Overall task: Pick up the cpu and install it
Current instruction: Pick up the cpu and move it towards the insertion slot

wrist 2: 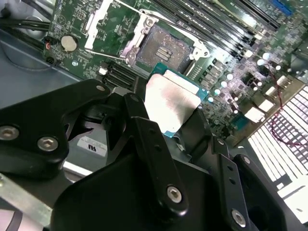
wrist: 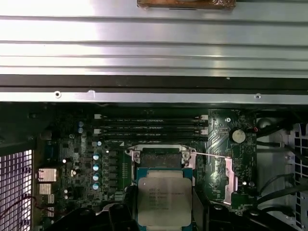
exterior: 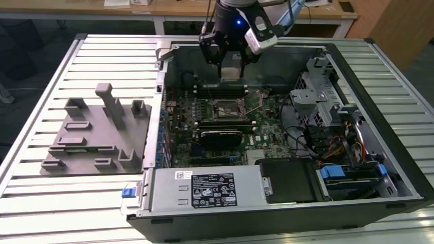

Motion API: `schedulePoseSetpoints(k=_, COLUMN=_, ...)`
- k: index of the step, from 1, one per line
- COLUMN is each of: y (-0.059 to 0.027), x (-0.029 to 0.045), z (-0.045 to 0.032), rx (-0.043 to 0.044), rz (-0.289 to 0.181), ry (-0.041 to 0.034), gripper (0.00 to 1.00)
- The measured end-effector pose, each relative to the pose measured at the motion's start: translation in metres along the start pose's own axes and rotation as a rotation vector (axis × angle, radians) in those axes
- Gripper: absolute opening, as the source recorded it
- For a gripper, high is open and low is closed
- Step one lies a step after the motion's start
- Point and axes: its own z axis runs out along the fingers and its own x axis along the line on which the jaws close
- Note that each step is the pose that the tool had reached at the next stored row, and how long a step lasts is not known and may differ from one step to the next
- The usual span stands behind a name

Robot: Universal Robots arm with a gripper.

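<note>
Hanging over the motherboard (wrist: 86,154), the cpu (wrist 2: 171,103) sits clamped inside the pincer (exterior: 232,65).

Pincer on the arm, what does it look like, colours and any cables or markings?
The pincer is matte black, with jointed link bars fastened by silver screws and a white label. In the exterior view a blue light glows on its body, beside a white-grey camera block.

Arm (exterior: 236,10) on my end comes down from the top of the exterior view, wrist roughly vertical, gripper (exterior: 231,64) pointing downward. Both black fingers (wrist 2: 138,114) are pinched in on opposite edges of the cpu (wrist 2: 171,101), carrying it.
</note>
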Motion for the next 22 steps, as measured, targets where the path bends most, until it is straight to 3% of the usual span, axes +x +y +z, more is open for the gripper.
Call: schedulePoseSetpoints(k=22, y=-0.0067, x=-0.0091, z=0.0401, rx=-0.0002, rz=0.0, ry=-0.0001, gripper=0.54)
